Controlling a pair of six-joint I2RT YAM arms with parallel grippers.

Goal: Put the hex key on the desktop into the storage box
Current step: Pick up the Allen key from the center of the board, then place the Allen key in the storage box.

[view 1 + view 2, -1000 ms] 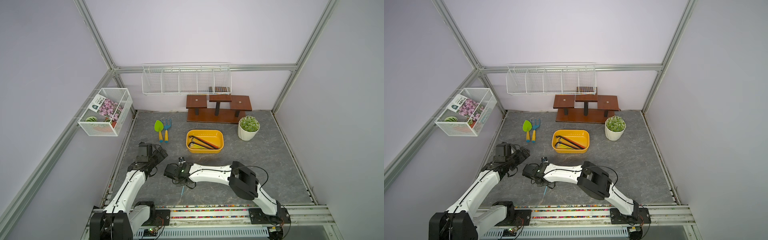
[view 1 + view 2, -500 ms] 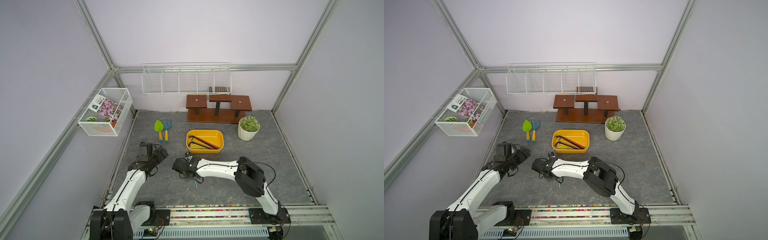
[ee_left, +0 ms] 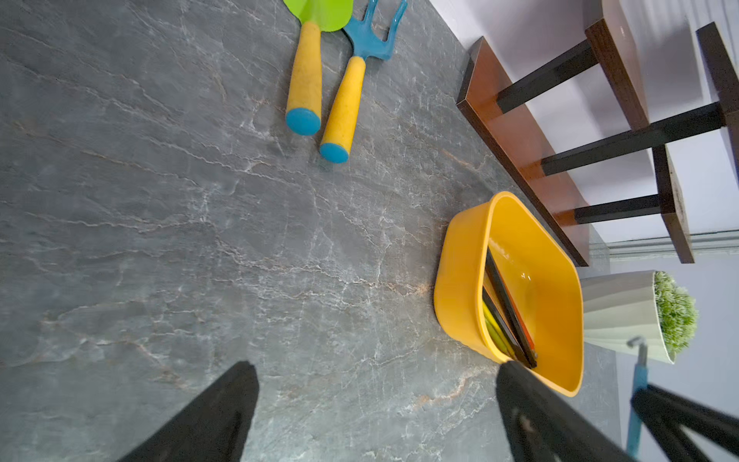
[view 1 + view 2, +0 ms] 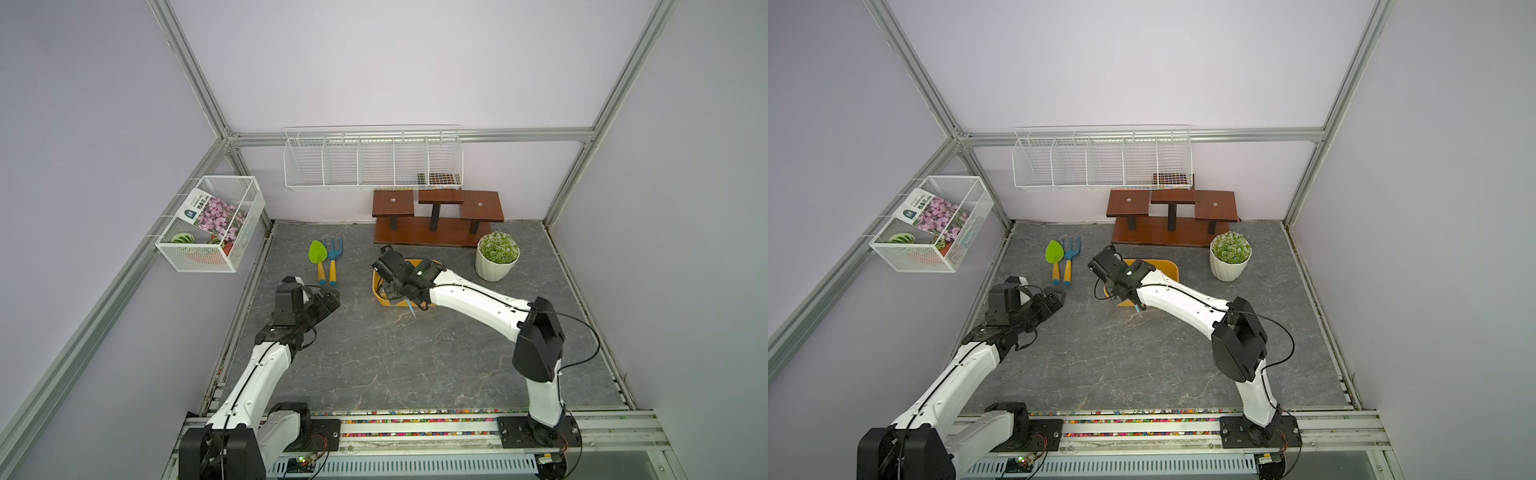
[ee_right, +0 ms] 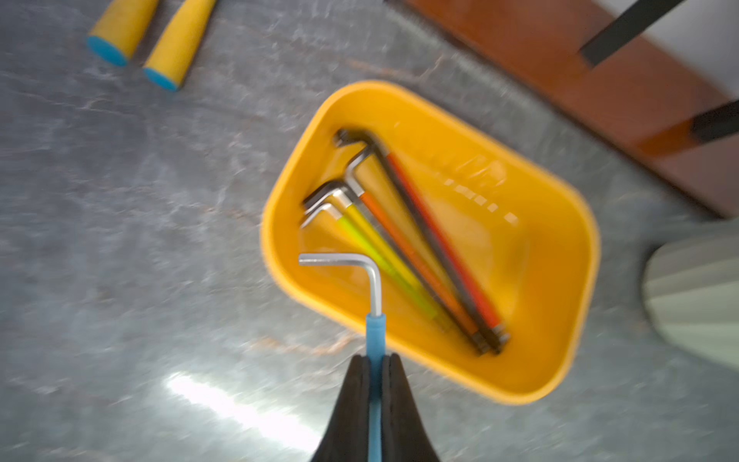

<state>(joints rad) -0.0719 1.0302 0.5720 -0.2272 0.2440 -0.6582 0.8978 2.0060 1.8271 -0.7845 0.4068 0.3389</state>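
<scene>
The desktop (image 4: 415, 353) is a dark grey slab with pale marbled veins, enclosed by plain lilac walls and aluminium frame struts. A long white wire basket (image 4: 372, 160) hangs on the back wall, and a smaller mesh basket (image 4: 212, 226) holding a flower seed packet hangs on the side wall. Against the back wall stands a brown stepped wooden stand (image 4: 432, 232), with a potted succulent (image 4: 497, 255) just beside it. A green trowel (image 4: 318, 253) and a blue hand rake (image 4: 333, 249) lie side by side on the stone.

The right gripper (image 5: 376, 358) has its fingers pinched tight on the blue sleeve of the hex key (image 5: 375, 288). It holds the key in the air, the bent steel end over the inside of the yellow storage box (image 5: 500, 248). Four other hex keys (image 5: 420, 256) lie inside the box. The left gripper (image 4: 330, 296) hovers above bare desktop near the trowel handles, its fingers spread wide and holding nothing.
</scene>
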